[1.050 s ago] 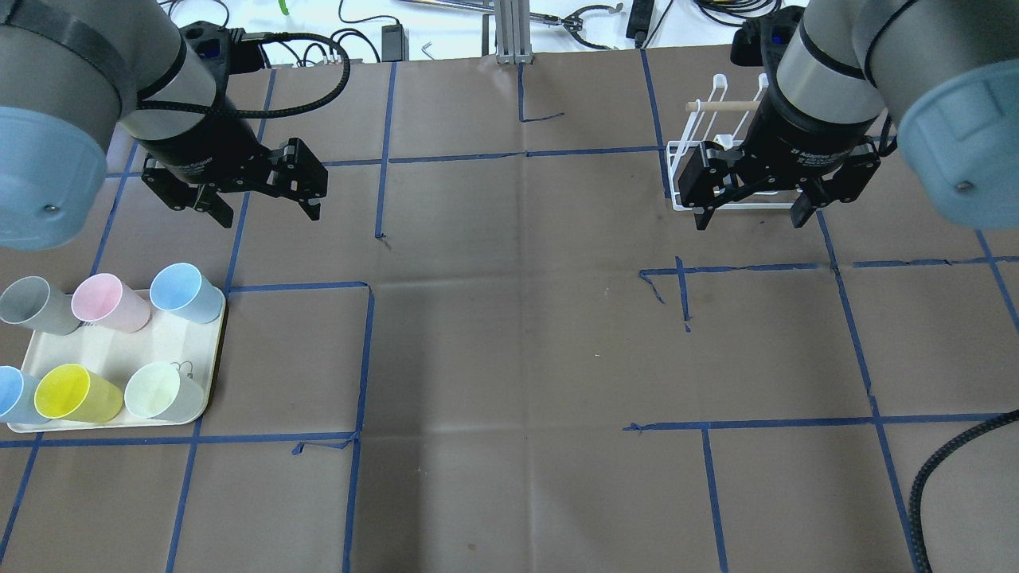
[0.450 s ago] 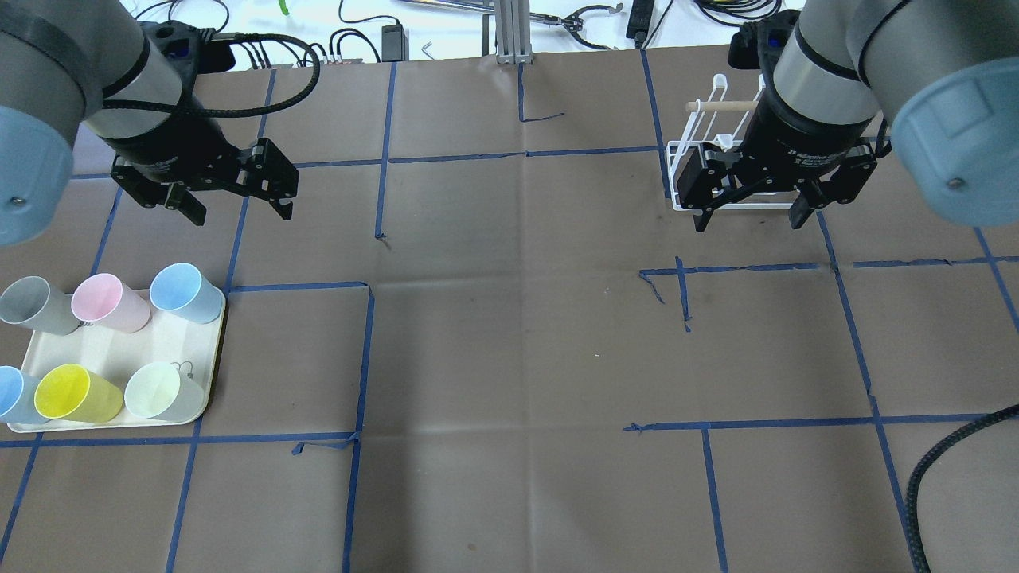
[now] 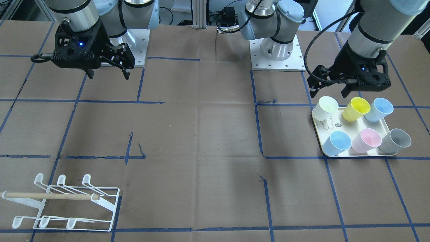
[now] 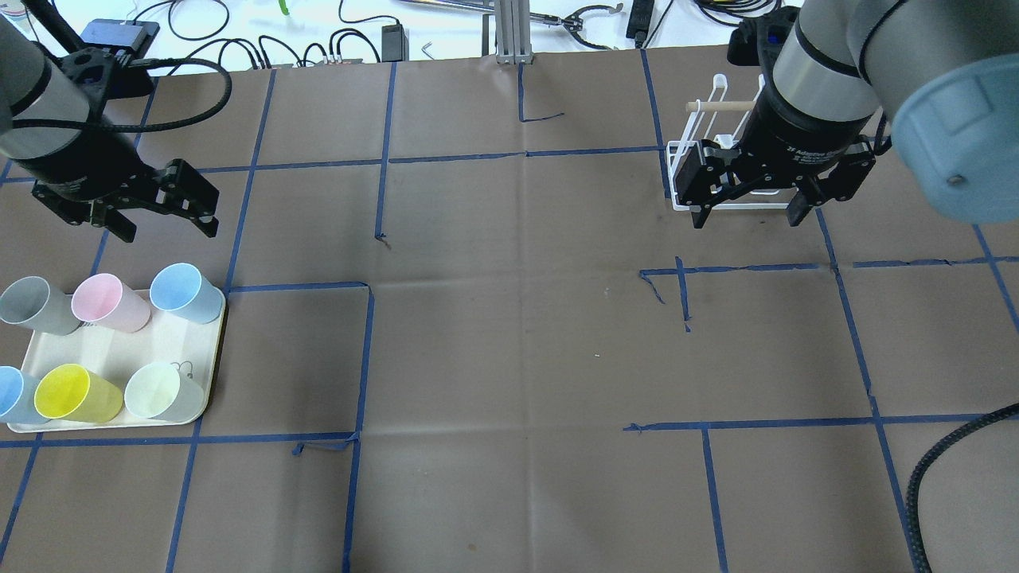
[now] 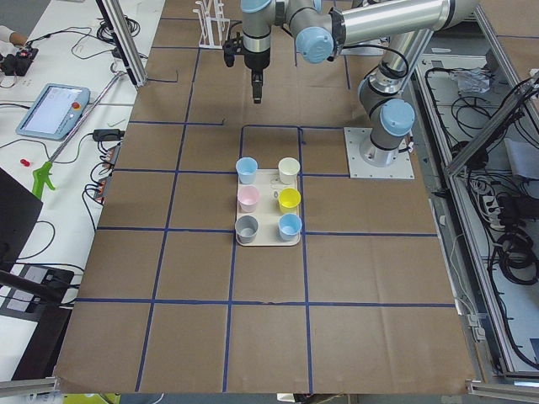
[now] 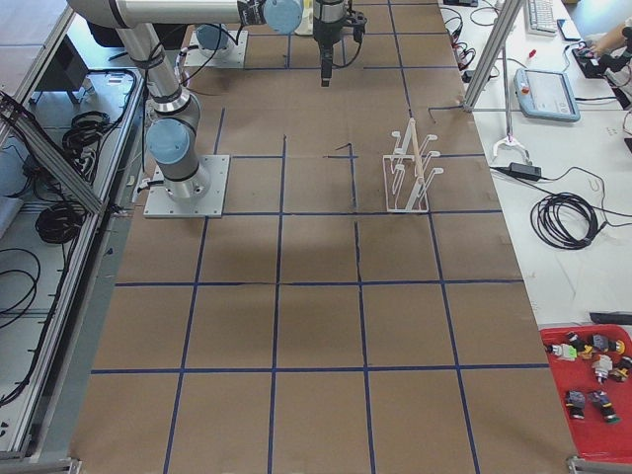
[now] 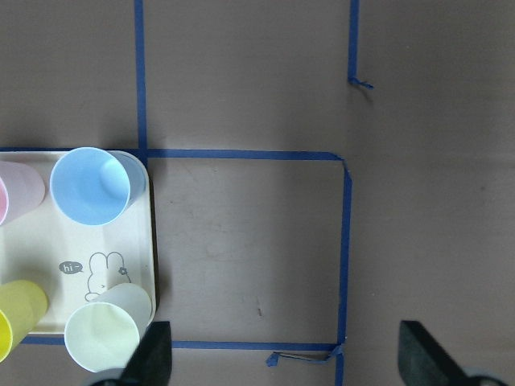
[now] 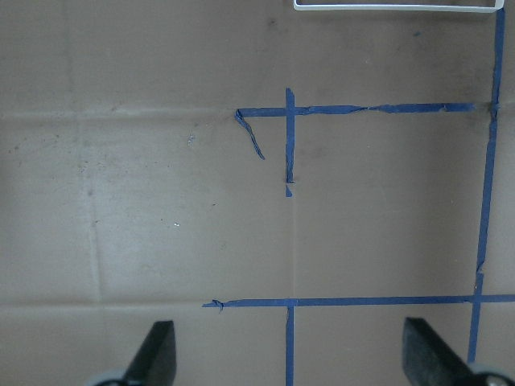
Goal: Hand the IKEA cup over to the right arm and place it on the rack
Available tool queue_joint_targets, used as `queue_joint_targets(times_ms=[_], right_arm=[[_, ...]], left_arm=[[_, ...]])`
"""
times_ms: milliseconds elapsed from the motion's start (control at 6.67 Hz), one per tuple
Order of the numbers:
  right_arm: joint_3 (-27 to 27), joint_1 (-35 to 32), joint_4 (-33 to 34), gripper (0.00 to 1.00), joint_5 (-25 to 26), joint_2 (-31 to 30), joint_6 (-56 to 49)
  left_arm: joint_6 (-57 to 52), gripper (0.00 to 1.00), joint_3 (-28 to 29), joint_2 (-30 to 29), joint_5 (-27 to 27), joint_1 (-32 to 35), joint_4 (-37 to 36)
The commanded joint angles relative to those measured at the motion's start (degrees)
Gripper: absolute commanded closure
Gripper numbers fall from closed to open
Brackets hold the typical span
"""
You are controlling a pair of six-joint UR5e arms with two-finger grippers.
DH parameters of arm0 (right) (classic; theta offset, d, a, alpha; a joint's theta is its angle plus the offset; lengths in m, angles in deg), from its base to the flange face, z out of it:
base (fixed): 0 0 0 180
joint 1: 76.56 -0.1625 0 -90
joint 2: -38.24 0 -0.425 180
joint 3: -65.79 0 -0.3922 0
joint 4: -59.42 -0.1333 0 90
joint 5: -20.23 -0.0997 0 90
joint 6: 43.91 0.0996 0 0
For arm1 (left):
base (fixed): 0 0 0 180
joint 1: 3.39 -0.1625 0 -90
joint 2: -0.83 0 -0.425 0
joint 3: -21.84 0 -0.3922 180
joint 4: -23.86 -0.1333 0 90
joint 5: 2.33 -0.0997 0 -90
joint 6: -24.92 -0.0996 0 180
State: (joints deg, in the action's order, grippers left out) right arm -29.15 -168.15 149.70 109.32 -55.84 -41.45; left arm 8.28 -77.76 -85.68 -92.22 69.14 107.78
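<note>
Left tool (image 3: 328, 91), jaws spread and empty, hangs just beside the tray (image 3: 356, 155) of six upright cups (image 3: 365, 139) in the front-facing view. Overhead, the right tool (image 4: 744, 221), likewise spread and empty, hangs near the rack (image 4: 720, 105). Left wrist view: a blue cup (image 7: 90, 185) stands at the tray's corner. Cups look light, stiff, slick; pinching one rim wall seems safest.

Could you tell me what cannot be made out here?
Overhead view: the right claw hides much of the rack; the edge cuts off one blue cup.
Left wrist view: the edge cuts off the pink cup and yellow cup.
Right wrist view: only the rack's base wire shows.
</note>
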Motion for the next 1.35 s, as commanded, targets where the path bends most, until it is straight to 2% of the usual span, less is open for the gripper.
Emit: queue_joint_targets(times_ms=[0,150,300,450,750,900,1050,1200], right_arm=[[-0.3,0.0,3.8,0.00,-0.2,0.0,0.1],[-0.5,0.0,6.5,0.00,-1.8,0.1,0.3],[-0.8,0.0,11.9,0.00,-7.7,0.2,0.2],[-2.8,0.0,17.8,0.00,-12.6,1.0,0.3],[-10.6,0.0,32.6,0.00,-22.6,1.0,0.9],[-14.0,0.1,40.9,0.00,-29.0,1.6,1.1],[-15.0,0.2,45.8,0.01,-34.1,2.3,3.8],[-15.1,0.2,51.8,0.01,-34.3,4.0,8.7]], left_arm=[[-6.5,0.00,-3.9,-0.4,0.1,-4.4,-5.7],[-6.9,0.00,-7.8,-1.0,0.2,-4.8,-12.0],[-7.4,0.00,-11.9,-1.9,0.1,-5.0,-18.7],[-11.1,0.00,-14.5,-2.5,-0.1,-6.0,-21.6],[-12.3,0.00,-15.7,-6.0,0.4,-9.5,-23.6],[-12.2,0.00,-15.9,-8.8,0.4,-9.5,-27.3],[-11.9,0.00,-16.0,-12.4,0.5,-9.4,-30.9],[-10.9,0.00,-16.1,-15.8,0.5,-8.9,-35.3]])
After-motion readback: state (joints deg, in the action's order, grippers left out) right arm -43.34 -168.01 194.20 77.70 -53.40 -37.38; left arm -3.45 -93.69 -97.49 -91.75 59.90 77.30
